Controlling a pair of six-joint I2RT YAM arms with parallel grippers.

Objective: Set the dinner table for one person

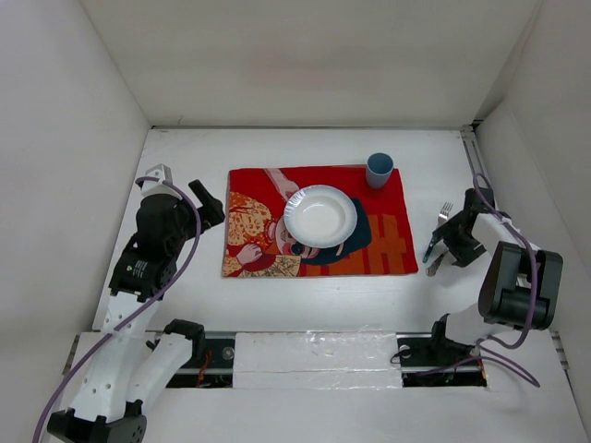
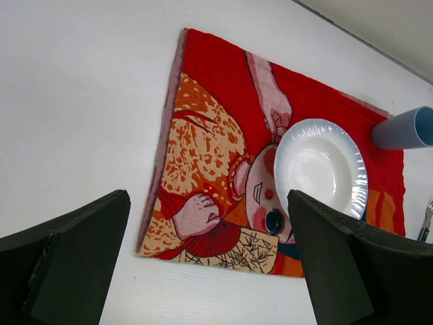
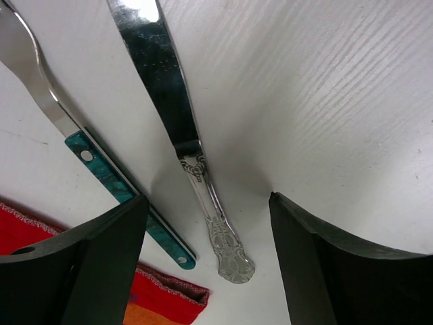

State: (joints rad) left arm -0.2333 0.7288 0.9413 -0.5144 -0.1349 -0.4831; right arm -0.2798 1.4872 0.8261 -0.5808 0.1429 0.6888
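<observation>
The dinner table (image 1: pixel 305 300) is a white tabletop with white walls. On it lies a red printed cloth (image 1: pixel 388 242) bearing a white plate (image 1: pixel 319 215) and a blue cup (image 1: pixel 379 170). Right of the cloth lie a teal-handled fork (image 3: pixel 111 179) and a silver knife (image 3: pixel 201 196) with an ornate handle. My right gripper (image 3: pixel 210 267) is open, low over them, with the knife's handle between its fingers and untouched. In the top view the right gripper (image 1: pixel 446 253) is beside the fork's handle. My left gripper (image 1: pixel 211 207) is open and empty, left of the cloth.
In the left wrist view the left gripper (image 2: pixel 210 267) hovers to the left of the cloth; the plate (image 2: pixel 321 169), the cup (image 2: pixel 404 128) and the fork's tip (image 2: pixel 426 220) show beyond. White walls close the far, left and right sides.
</observation>
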